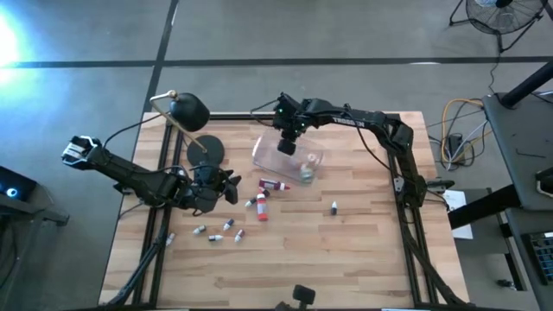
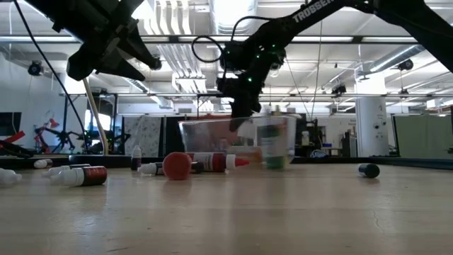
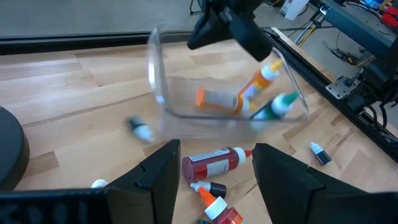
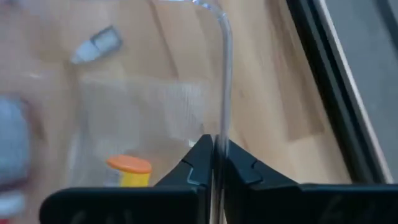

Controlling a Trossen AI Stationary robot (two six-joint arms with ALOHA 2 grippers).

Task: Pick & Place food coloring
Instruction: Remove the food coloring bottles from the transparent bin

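A clear plastic tub [image 1: 292, 159] sits mid-table with an orange-capped bottle [image 3: 256, 82], an orange bottle [image 3: 217, 99] and a green one [image 3: 277, 107] inside. My right gripper [image 1: 288, 142] is shut on the tub's rim. More food coloring bottles lie on the wood: a red one [image 1: 275, 184], a red-and-white one [image 1: 259, 206], a dark-capped one [image 1: 334, 207] and several small ones [image 1: 220, 231]. My left gripper [image 1: 232, 186] is open and hangs well above the table [image 2: 106, 42]. In its wrist view the red bottle [image 3: 214, 163] shows between its fingers, untouched. My right gripper pinches the tub's thin clear side wall at its top rim [image 4: 222, 118], one finger inside the tub and one outside. The fingers come from above, pointing down. The tub looks slightly tipped in the hold; whether its base has left the table, I cannot tell.
A black round-headed desk lamp [image 1: 190, 112] with a round base [image 1: 205, 151] stands at the table's far left, close to the left arm. The near half of the wooden table [image 1: 346, 268] holds several small bottles on its left and a small black mount [image 1: 302, 295] at its near edge.
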